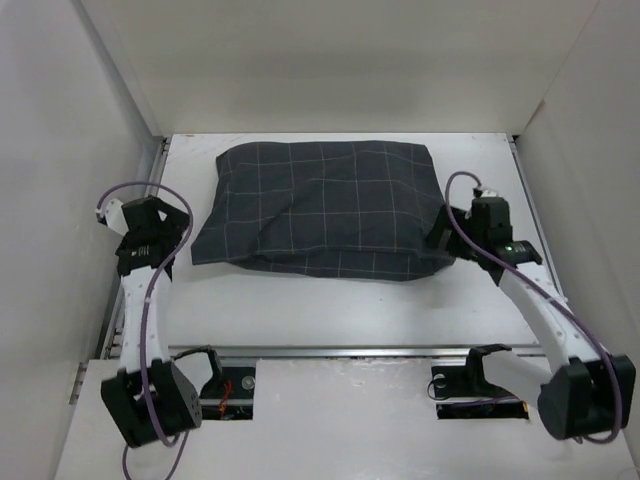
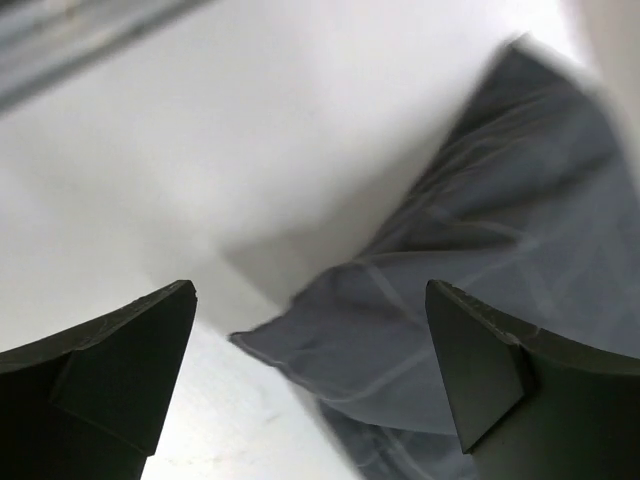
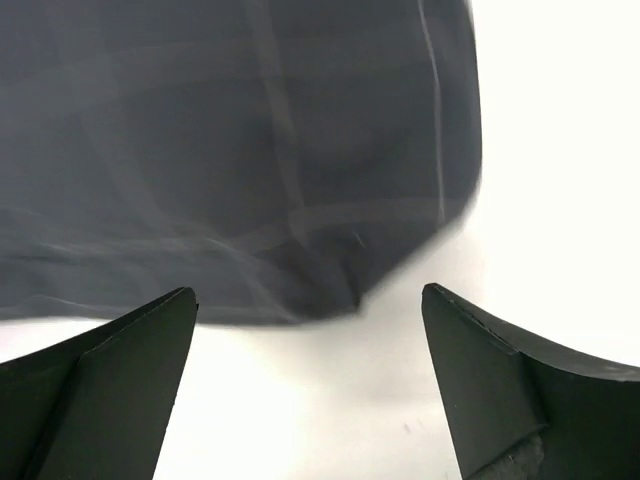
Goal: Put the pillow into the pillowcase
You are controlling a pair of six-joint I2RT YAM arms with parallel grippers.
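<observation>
The dark grey-navy checked pillowcase (image 1: 325,208) lies plump on the white table, filling the middle. No cream-yellow pillow shows; it is hidden or out of view. My left gripper (image 1: 178,232) is open and empty beside the case's near left corner (image 2: 300,335), which lies between its fingers in the left wrist view. My right gripper (image 1: 443,232) is open and empty at the case's right end. In the right wrist view the case's corner (image 3: 340,290) sits just ahead of the fingers (image 3: 500,390), apart from them.
White walls close in the table on the left, right and back. A metal rail (image 1: 340,352) runs along the table's near edge above the arm bases. Purple cables loop off both arms.
</observation>
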